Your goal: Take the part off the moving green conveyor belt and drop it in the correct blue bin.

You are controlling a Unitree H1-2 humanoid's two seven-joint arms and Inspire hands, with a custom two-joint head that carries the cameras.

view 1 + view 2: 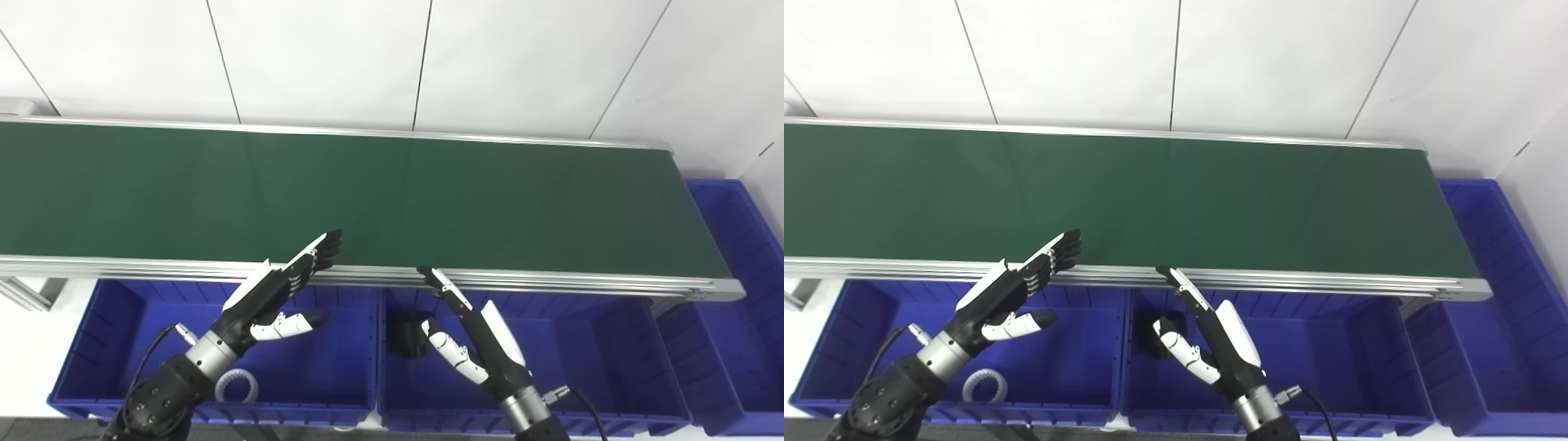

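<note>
The green conveyor belt (392, 196) runs across the view with no part on it. My left hand (278, 294) hovers open above the left blue bin (98, 318), fingertips reaching over the belt's near rail. My right hand (468, 334) is open too, fingers stretched toward the rail above the middle blue bin (588, 343). A white ring-shaped part (237, 387) lies in the left bin. A black part (407, 334) sits in the middle bin's left corner, partly hidden by my right thumb.
A third blue bin (747, 257) stands at the belt's right end. The aluminium rail (551, 282) edges the belt on the near side. A white panelled wall (392, 55) rises behind the belt.
</note>
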